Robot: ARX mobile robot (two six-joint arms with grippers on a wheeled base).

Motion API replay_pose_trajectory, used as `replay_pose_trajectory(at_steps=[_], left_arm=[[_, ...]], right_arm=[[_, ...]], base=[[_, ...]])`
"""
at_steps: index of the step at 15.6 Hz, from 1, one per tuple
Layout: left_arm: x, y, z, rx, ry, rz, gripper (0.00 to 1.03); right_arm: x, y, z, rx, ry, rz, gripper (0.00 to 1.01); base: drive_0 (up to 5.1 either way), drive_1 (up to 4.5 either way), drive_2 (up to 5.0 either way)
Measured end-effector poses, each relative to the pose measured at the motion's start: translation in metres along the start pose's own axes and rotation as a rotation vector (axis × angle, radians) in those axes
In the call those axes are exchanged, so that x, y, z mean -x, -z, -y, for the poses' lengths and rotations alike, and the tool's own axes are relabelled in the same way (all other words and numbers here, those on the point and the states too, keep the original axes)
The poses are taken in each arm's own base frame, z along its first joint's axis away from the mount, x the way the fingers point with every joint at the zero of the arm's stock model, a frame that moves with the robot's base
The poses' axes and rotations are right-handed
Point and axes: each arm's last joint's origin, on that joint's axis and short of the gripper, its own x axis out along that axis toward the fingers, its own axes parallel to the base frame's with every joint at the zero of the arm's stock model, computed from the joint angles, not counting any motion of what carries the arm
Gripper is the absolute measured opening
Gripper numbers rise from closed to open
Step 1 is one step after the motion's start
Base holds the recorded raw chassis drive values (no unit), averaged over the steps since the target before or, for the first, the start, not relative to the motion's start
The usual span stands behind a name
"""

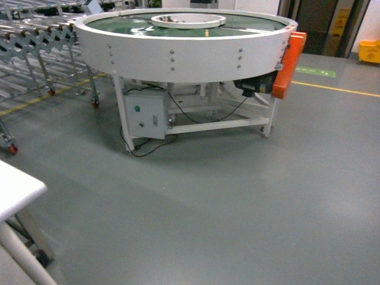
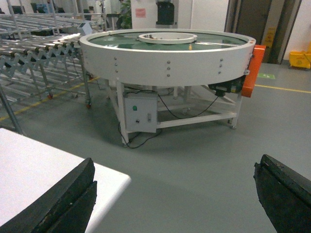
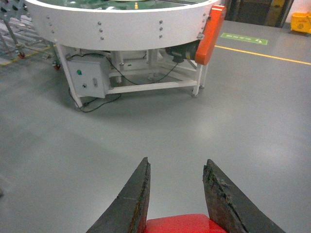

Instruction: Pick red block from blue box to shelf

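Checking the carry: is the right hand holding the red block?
Yes: in the right wrist view the red block sits between the right hand's two dark fingers.

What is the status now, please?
Left claw open, empty. Right claw shut on red block. Shelf not in view. Round conveyor table ahead.

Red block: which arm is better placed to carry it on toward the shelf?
Right. In the right wrist view the red block sits between the right hand's fingers, apparently gripped. The left hand is wide open with nothing between its fingers, over the white table corner.
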Motion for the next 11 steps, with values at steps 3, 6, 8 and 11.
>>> replay_pose_trajectory(at_steps=[3, 6, 8, 11], left_arm=[[0.0, -0.0001, 0.0, 0.0, 0.0, 0.001, 0.98], [0.0, 0.0004, 0.0, 0.0, 0.002, -0.003, 0.98], [0.0, 0.0002, 0.0, 0.0, 0.001, -0.001, 0.98], [0.0, 0.0004, 0.0, 0.0, -0.001, -0.003, 0.98]], right_arm=[[0.0, 0.0, 0.0, 0.0, 0.0, 0.0, 0.27], [0.0, 0.0, 0.0, 0.0, 0.0, 0.0, 0.27], [0.0002, -0.0003, 0.0, 0.0, 0.0, 0.003, 0.27], [0.0001, -0.0004, 0.0, 0.0, 0.0, 0.004, 0.27]], base=[[3.2, -3.62, -3.6], [3.2, -3.62, -3.6], [3.2, -3.62, -3.6], [3.0, -3.03, -4.2]])
